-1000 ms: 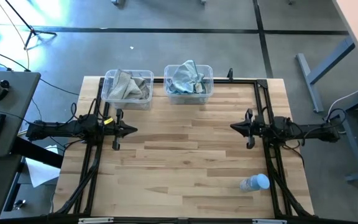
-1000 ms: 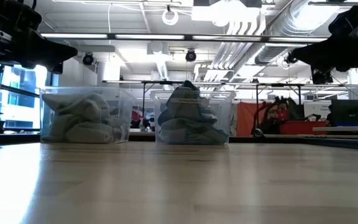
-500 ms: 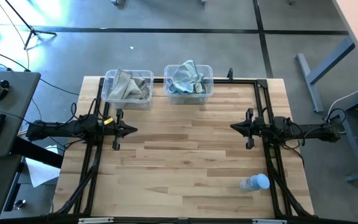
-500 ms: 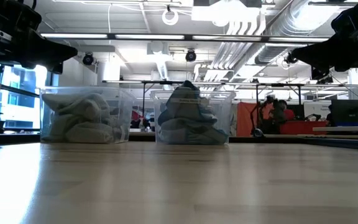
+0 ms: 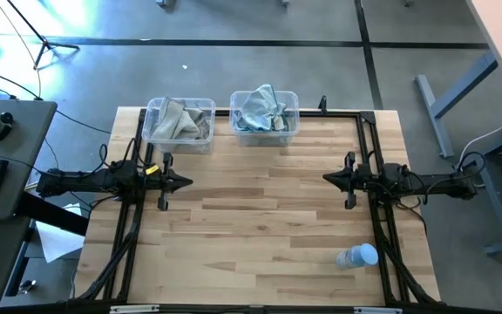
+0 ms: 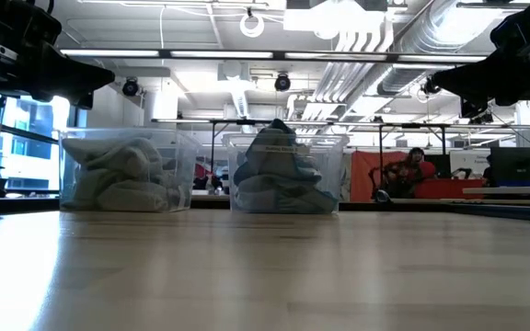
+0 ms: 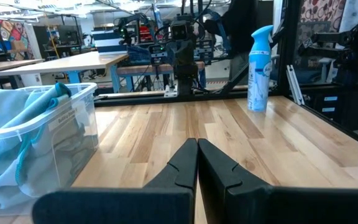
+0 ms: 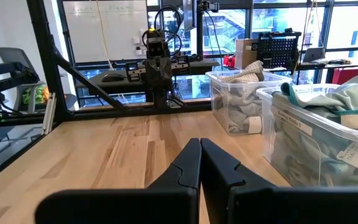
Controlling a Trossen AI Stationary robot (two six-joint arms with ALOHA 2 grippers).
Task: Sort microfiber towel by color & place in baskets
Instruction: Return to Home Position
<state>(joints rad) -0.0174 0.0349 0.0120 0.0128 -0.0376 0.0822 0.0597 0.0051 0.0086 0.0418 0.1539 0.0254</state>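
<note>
Two clear plastic baskets stand at the table's far edge. The left basket (image 5: pixel 179 122) is full of grey-beige towels (image 6: pixel 122 175). The right basket (image 5: pixel 264 116) is heaped with pale blue-teal towels (image 6: pixel 277 173), also seen in the left wrist view (image 7: pixel 17 124). My left gripper (image 5: pixel 188 182) hovers shut over the table's left side, pointing right. My right gripper (image 5: pixel 327 179) hovers shut over the right side, pointing left. In each wrist view, left (image 7: pixel 197 144) and right (image 8: pixel 200 144), the fingers meet at their tips. No towel lies on the bare tabletop.
A bluish spray bottle (image 5: pixel 357 256) lies near the table's near right corner; the left wrist view shows it (image 7: pixel 260 60) standing upright. Black frame rails (image 5: pixel 369 139) run along the table's sides. The wooden tabletop (image 5: pixel 260 227) between the arms is bare. A person (image 6: pixel 415 158) sits far beyond the table.
</note>
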